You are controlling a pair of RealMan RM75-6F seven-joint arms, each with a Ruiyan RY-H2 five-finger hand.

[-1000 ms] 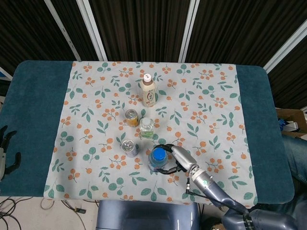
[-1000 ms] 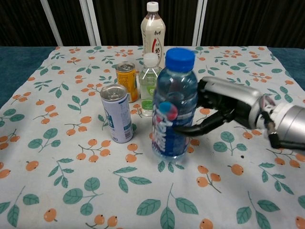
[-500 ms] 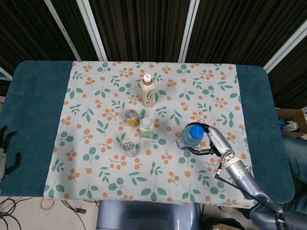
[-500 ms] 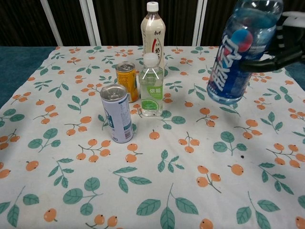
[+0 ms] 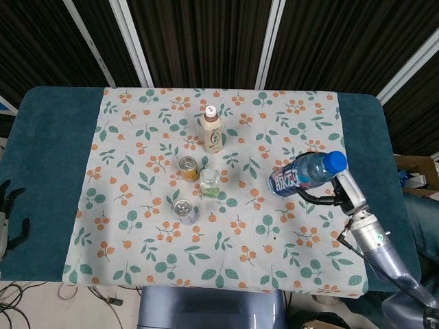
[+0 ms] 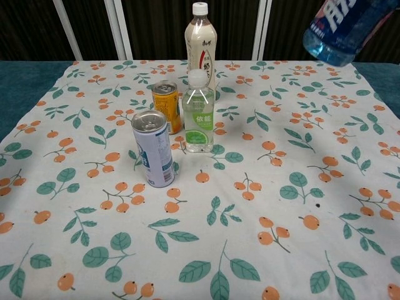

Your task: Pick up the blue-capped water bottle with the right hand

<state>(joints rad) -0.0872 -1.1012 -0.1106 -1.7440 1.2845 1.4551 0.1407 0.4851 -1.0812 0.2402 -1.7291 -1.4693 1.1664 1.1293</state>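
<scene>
The blue-capped water bottle (image 5: 306,173) is off the table and tilted, its cap toward the right, in the head view. My right hand (image 5: 341,194) grips it near the cap end, fingers curled under it. In the chest view only the bottle's lower part (image 6: 347,28) shows at the top right corner, and the hand is out of that frame. My left hand (image 5: 8,218) hangs at the far left edge over the table, fingers apart and holding nothing.
On the floral cloth (image 5: 137,226) stand a tall milk-tea bottle (image 5: 213,129), a small clear green-label bottle (image 5: 210,183), an orange can (image 5: 188,168) and a blue-white can (image 5: 183,211). Teal table surface (image 5: 48,157) flanks the cloth on both sides.
My right hand has lifted the bottle from the cloth by the cans, carried it up and to the right, and tipped it over toward lying flat.
</scene>
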